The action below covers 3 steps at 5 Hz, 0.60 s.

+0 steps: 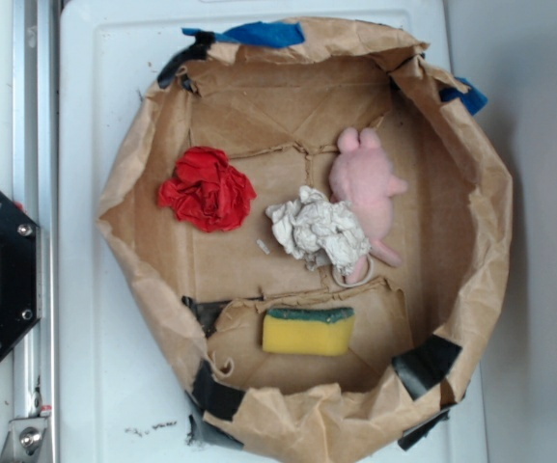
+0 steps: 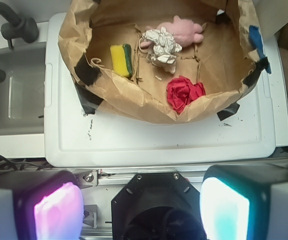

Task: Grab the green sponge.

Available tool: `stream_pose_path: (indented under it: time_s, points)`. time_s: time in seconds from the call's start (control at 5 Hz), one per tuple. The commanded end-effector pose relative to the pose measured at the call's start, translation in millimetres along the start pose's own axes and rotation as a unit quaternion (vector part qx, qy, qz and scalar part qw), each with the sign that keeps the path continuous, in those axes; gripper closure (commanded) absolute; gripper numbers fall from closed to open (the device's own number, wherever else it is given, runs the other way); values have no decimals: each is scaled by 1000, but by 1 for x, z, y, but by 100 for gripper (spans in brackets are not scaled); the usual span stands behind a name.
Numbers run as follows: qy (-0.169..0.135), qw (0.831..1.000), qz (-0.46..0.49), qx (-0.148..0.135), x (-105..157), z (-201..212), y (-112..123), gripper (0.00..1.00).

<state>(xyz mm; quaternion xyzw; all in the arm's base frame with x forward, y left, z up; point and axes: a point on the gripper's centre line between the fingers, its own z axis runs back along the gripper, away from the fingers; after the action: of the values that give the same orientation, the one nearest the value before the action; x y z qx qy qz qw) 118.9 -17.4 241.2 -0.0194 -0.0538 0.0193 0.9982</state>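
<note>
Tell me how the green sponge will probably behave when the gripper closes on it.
The green sponge looks like soft foam, so it will probably compress and weigh little. It lies flat with straight sides, so rolling seems unlikely. On the wrinkled paper liner it may slide if pushed.

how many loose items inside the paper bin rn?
4. Green sponge at the near edge, red cloth ball left, white paper wad centre, pink plush toy touching the wad's right side. Folds of the paper bin could hide something small.
</note>
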Motion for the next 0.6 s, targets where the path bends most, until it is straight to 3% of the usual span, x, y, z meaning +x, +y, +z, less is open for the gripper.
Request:
stream_pose_path:
  time_s: [0.0,0.2,0.4]
  points:
    - [-28,999,28,-2,98,-17,-4,0]
    - [-48,998,39,16,146,-37,-4,0]
    - [-49,999,-17,5,193,-67,-7,0]
